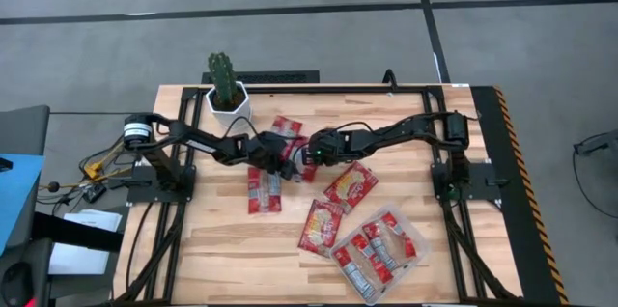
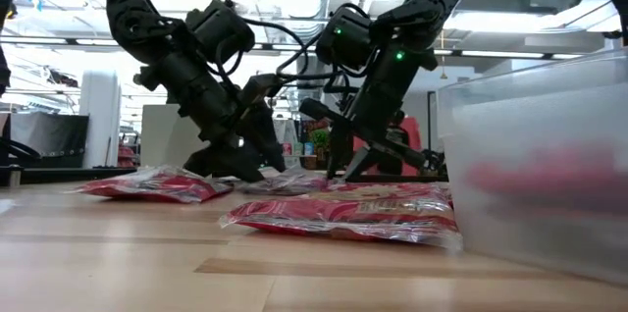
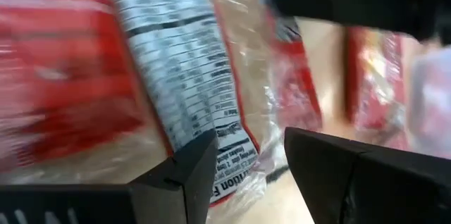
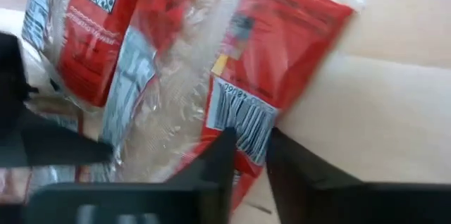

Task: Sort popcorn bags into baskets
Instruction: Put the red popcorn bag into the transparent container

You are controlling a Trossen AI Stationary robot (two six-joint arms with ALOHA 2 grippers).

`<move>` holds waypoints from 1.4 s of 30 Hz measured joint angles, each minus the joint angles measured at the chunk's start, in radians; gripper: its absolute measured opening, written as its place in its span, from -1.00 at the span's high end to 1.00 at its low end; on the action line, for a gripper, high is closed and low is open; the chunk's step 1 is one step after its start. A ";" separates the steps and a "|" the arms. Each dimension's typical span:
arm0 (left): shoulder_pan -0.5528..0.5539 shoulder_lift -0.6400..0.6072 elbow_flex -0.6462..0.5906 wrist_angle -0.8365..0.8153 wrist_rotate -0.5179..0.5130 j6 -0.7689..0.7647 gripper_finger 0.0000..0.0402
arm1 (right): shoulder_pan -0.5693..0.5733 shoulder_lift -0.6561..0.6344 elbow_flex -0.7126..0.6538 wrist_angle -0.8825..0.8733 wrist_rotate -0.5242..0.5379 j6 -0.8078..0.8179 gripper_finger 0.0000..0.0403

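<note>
Several red popcorn bags lie flat on the wooden table: one (image 1: 287,128) by the far side, one (image 1: 263,191) at the middle, two wider ones (image 1: 350,186) (image 1: 319,226) to the right. The clear tray (image 1: 415,249) at the near right holds several bags. My left gripper (image 1: 278,159) is low over the table and open. Its fingers stand on either side of the end of a bag with a printed label (image 3: 180,76). My right gripper (image 1: 307,155) is close beside it, closing on the end of a red bag (image 4: 282,41). My right gripper has the bag's barcode end (image 4: 246,122) between its two fingers, not yet pinched. The fingers slant down from the table's right side and lie along the bag. The rest of the bag lies on the table.
A white pot with a cactus (image 1: 227,95) stands at the far left of the table. The two grippers are a few centimetres apart (image 2: 294,155). Bare wood shows at the near left (image 1: 212,259). Black frame rails run along the table's edges.
</note>
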 joint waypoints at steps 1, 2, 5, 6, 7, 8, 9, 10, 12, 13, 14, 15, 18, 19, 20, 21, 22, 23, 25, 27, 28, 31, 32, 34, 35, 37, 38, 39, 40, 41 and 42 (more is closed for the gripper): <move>-0.002 0.012 0.000 0.017 0.018 0.000 0.18 | 0.000 0.000 0.000 0.001 0.000 -0.004 0.61; -0.005 0.024 0.001 0.031 0.035 -0.003 0.18 | 0.000 0.000 0.000 0.001 0.002 -0.014 0.71; -0.007 0.028 0.001 0.045 0.071 -0.011 0.18 | 0.000 0.000 0.000 0.004 0.002 -0.049 0.94; -0.007 0.026 0.001 0.045 0.080 -0.011 0.18 | 0.000 0.000 0.000 0.003 0.002 -0.052 0.95; -0.007 0.017 0.000 0.040 0.087 -0.012 0.18 | 0.000 0.000 0.000 0.003 0.001 -0.052 0.94; -0.006 0.009 -0.002 0.037 0.097 -0.015 0.18 | 0.000 -0.003 0.000 -0.001 0.000 -0.052 0.93; -0.006 0.003 -0.002 0.038 0.105 -0.020 0.18 | 0.000 -0.007 0.000 -0.009 0.000 -0.053 0.93; -0.006 -0.007 -0.002 0.040 0.116 -0.027 0.18 | 0.000 -0.012 0.000 -0.014 0.000 -0.056 0.94; -0.006 -0.031 -0.001 0.052 0.145 -0.039 0.18 | 0.000 -0.026 0.000 -0.017 0.000 -0.079 0.97; -0.006 -0.044 0.004 0.052 0.159 -0.044 0.18 | 0.000 -0.039 0.000 -0.024 0.000 -0.093 0.97; -0.007 -0.058 0.008 0.053 0.172 -0.045 0.18 | 0.000 -0.051 0.000 -0.027 0.000 -0.096 0.97; -0.006 -0.076 0.009 0.052 0.186 -0.045 0.18 | 0.000 -0.066 0.000 -0.035 0.000 -0.098 0.96; -0.006 -0.138 0.009 0.045 0.216 -0.060 0.18 | -0.006 -0.117 0.000 -0.089 0.001 -0.140 0.98; -0.006 -0.161 0.009 0.045 0.229 -0.060 0.18 | -0.006 -0.135 0.000 -0.105 0.002 -0.154 0.98; -0.007 -0.183 0.009 0.049 0.238 -0.063 0.18 | -0.007 -0.159 0.000 -0.137 0.004 -0.165 0.98; -0.007 -0.207 0.009 0.044 0.245 -0.069 0.18 | -0.009 -0.182 0.000 -0.168 0.010 -0.177 0.97; -0.007 -0.235 0.009 0.029 0.247 -0.070 0.18 | -0.011 -0.205 0.000 -0.189 0.014 -0.186 0.97; -0.009 -0.259 0.009 0.022 0.248 -0.071 0.18 | -0.011 -0.228 0.000 -0.210 0.016 -0.198 0.98; -0.013 -0.306 0.009 0.011 0.233 -0.070 0.18 | -0.006 -0.280 0.000 -0.269 0.016 -0.229 0.98; -0.020 -0.352 0.009 -0.007 0.209 -0.069 0.18 | 0.008 -0.338 0.000 -0.312 0.009 -0.239 0.98; -0.023 -0.371 0.009 -0.012 0.193 -0.066 0.18 | 0.019 -0.371 0.000 -0.343 0.004 -0.246 0.98; -0.034 -0.421 0.009 -0.057 0.140 -0.046 0.18 | 0.066 -0.470 0.001 -0.406 -0.007 -0.253 0.98; -0.036 -0.432 0.010 -0.071 0.122 -0.041 0.18 | 0.086 -0.506 0.000 -0.438 -0.014 -0.254 0.98; -0.041 -0.454 0.009 -0.114 0.096 -0.032 0.18 | 0.132 -0.576 0.001 -0.479 -0.030 -0.237 0.98; -0.044 -0.458 0.009 -0.119 0.087 -0.028 0.18 | 0.160 -0.610 0.002 -0.502 -0.035 -0.217 0.98; -0.048 -0.462 0.009 -0.141 0.076 -0.027 0.18 | 0.229 -0.671 0.001 -0.565 -0.045 -0.173 0.97; -0.052 -0.461 0.009 -0.142 0.075 -0.027 0.18 | 0.270 -0.700 0.001 -0.582 -0.047 -0.149 0.98; -0.055 -0.461 0.009 -0.143 0.075 -0.027 0.18 | 0.317 -0.726 0.001 -0.611 -0.049 -0.122 0.98; -0.059 -0.461 0.009 -0.142 0.071 -0.027 0.18 | 0.362 -0.746 0.001 -0.645 -0.052 -0.090 0.98; -0.061 -0.461 0.009 -0.146 0.064 -0.027 0.18 | 0.412 -0.765 0.001 -0.667 -0.053 -0.057 0.98; -0.065 -0.461 0.009 -0.154 0.055 -0.027 0.18 | 0.463 -0.780 0.001 -0.687 -0.053 -0.016 0.98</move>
